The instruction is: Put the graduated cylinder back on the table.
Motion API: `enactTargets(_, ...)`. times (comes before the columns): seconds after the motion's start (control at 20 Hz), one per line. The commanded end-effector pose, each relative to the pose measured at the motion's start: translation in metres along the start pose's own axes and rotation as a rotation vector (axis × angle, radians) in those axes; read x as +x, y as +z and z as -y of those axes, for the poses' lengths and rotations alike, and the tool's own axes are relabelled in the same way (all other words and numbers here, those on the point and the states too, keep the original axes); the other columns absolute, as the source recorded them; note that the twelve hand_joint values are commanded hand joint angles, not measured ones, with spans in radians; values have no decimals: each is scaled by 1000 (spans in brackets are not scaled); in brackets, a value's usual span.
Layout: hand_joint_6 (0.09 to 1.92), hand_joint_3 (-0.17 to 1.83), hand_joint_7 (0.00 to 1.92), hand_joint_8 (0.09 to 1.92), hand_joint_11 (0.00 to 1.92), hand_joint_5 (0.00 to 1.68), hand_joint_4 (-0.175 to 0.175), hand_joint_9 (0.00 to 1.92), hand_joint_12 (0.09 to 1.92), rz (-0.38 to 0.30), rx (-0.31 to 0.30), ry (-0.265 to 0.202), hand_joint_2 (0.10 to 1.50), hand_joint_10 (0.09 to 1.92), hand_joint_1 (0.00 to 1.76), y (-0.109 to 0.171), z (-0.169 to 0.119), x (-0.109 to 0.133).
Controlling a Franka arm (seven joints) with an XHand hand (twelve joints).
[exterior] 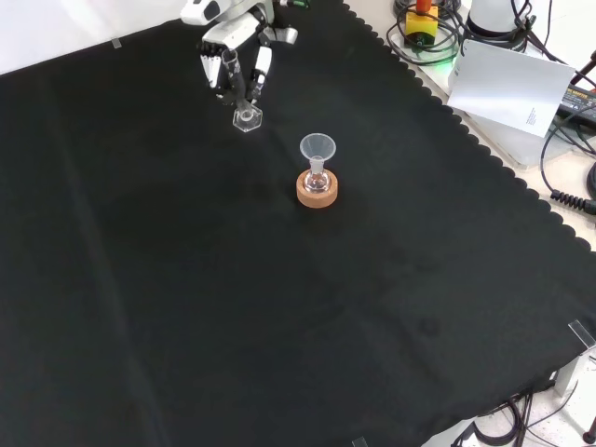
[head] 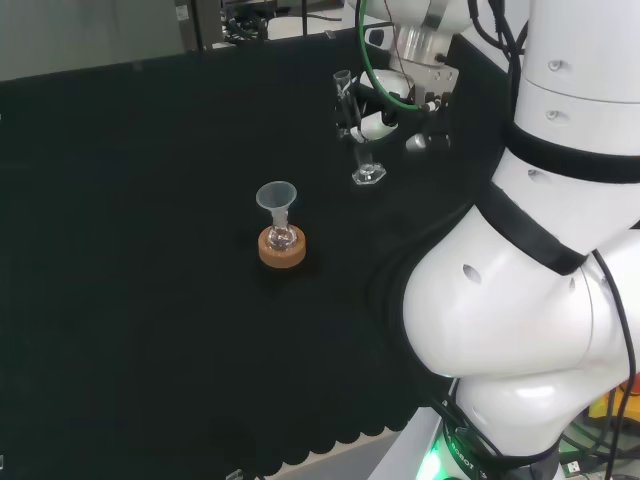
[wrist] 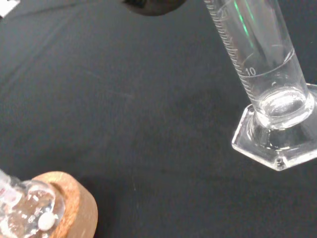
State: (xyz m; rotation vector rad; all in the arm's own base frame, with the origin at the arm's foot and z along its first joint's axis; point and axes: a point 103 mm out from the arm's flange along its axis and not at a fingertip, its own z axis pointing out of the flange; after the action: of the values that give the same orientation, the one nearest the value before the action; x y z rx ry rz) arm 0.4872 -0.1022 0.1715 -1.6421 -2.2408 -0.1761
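The robot hand [exterior: 237,58] grips the graduated cylinder [exterior: 244,102] upright, base above the bench [exterior: 279,307] — releasing crookedly could tip it toward the funnelled flask [exterior: 317,168] at five o'clock in the front view.

The clear glass graduated cylinder [head: 360,140] [exterior: 241,98] [wrist: 262,64] with hexagonal foot is held upright, foot above the black cloth, stem between my curled fingers.

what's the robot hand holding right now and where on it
The robot hand holds the glass cylinder by its upper tube; its base is above the cloth.
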Motion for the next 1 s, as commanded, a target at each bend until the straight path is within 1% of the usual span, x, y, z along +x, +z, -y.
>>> enactTargets(0.05, 1046, 0, 975, 1043, 1323, 934, -175, 1476, 743, -75, -61, -22, 1128, 87, 1251, 19, -26, -20)
enactTargets(0.25, 1047, 0, 974, 1045, 1321, 933, -175, 1475, 743, -88, -97, -39, 1129, 87, 1251, 20, -35, -23)
enactTargets(0.35, 1048, 0, 974, 1045, 1321, 933, -175, 1474, 744, -93, -107, -35, 1129, 87, 1251, 22, -38, -23)
enactTargets(0.4, 1048, 0, 973, 1045, 1321, 933, -175, 1473, 744, -102, -112, -38, 1129, 87, 1251, 24, -40, -23)
enactTargets(0.5, 1049, 0, 973, 1046, 1320, 932, -175, 1471, 744, -94, -110, -49, 1129, 87, 1251, 28, -43, -21)
enactTargets(0.65, 1050, 0, 972, 1047, 1320, 932, -175, 1470, 744, -101, -113, -50, 1129, 87, 1250, 34, -47, -23)
enactTargets(1.0, 1052, 1, 970, 1050, 1316, 930, -175, 1466, 745, -110, -158, -52, 1130, 87, 1250, 47, -49, -25)
